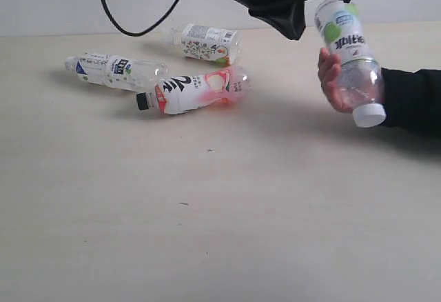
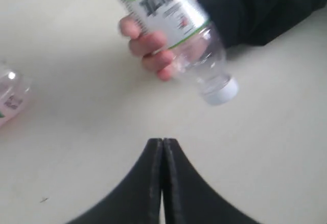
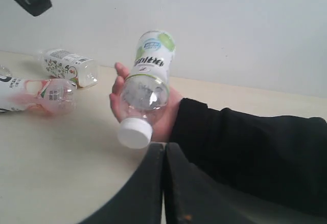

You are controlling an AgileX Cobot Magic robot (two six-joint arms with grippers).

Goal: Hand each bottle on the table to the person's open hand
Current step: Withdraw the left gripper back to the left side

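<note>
Plainly left gripper (image 2: 162,144) and right gripper (image 3: 164,150) are closed, empty; person's hand (image 1: 332,78) grasps green-and-white bottle (image 1: 344,40)

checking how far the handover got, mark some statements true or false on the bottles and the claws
1. The green-and-white clear plastic bottle rests in the person's hand. True.
2. Its white cap points up. False: it points down.
3. The white floral bottle, blue-and-white bottle and red-and-white bottle lie on the pale beige wood-grain table. True.
4. The left claw grips a bottle. False: it is shut on nothing.
</note>
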